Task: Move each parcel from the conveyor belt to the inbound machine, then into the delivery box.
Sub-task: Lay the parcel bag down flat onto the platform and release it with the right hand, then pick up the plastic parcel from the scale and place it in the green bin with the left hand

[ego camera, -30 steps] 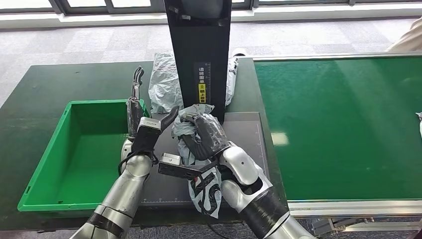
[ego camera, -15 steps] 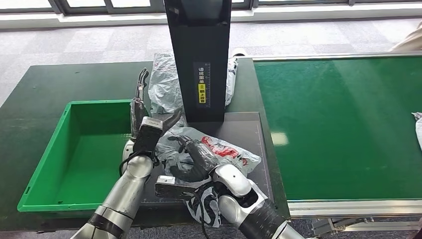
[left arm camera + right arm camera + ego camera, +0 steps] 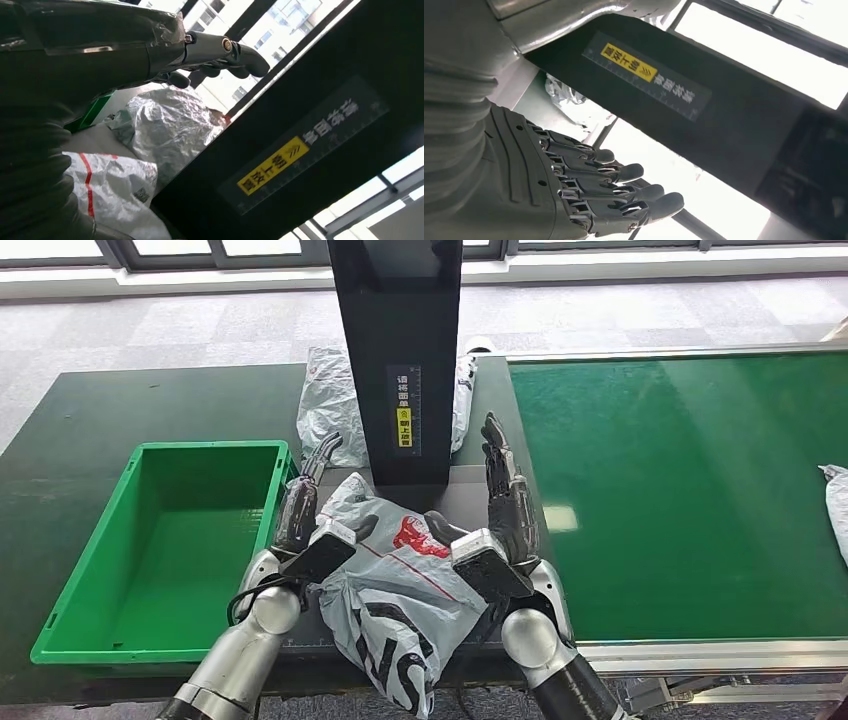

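A grey parcel (image 3: 400,585) with red and black print lies flat on the inbound machine's dark platform (image 3: 500,490), in front of its black column (image 3: 400,350); the near end hangs over the front edge. My left hand (image 3: 305,510) is open against the parcel's left side, fingers stretched out. My right hand (image 3: 505,495) stands open at the parcel's right side, fingers pointing up, thumb toward the bag. The left wrist view has the parcel (image 3: 115,175) under my left hand (image 3: 220,50). The right wrist view has my right hand (image 3: 599,190) spread below the column (image 3: 724,125).
The green delivery box (image 3: 60,625) stands left of the platform. A second grey parcel (image 3: 325,405) lies behind the column. The green conveyor belt (image 3: 690,490) runs to the right, with another parcel (image 3: 835,505) at its right edge.
My right hand has let go of the parcel and swung out to its right side, fingers spread. The parcel has dropped flat onto the platform. My left hand has moved in against its left edge.
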Robot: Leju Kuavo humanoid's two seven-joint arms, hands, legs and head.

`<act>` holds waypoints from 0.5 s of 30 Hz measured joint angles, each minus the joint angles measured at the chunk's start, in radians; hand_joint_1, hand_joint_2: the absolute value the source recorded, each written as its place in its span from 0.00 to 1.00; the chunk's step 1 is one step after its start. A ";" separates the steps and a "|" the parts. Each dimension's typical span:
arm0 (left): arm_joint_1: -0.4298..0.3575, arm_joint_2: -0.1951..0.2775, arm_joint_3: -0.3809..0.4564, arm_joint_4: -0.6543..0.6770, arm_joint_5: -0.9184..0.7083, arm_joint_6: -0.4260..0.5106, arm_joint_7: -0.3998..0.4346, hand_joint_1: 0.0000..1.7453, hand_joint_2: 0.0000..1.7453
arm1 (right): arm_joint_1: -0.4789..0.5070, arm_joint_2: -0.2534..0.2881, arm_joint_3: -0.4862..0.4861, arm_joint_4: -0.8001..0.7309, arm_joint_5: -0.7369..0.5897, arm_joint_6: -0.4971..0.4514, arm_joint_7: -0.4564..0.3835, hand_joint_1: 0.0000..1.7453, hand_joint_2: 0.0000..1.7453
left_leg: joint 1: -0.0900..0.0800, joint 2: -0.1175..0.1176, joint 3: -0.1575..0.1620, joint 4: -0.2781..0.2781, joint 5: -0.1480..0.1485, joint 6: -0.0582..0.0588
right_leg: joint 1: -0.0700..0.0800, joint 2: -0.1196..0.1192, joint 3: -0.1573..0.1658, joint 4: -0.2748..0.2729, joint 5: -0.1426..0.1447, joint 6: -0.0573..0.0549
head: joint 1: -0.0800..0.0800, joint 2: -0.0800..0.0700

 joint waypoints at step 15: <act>-0.084 0.164 -0.141 0.259 -0.333 -0.514 -0.023 0.00 1.00 | 0.057 -0.008 -0.164 -0.003 -0.186 0.033 -0.104 0.00 1.00 | 0.001 -0.005 0.006 -0.005 -0.001 -0.002 | 0.000 -0.006 0.012 0.000 -0.004 -0.003 | 0.000 0.000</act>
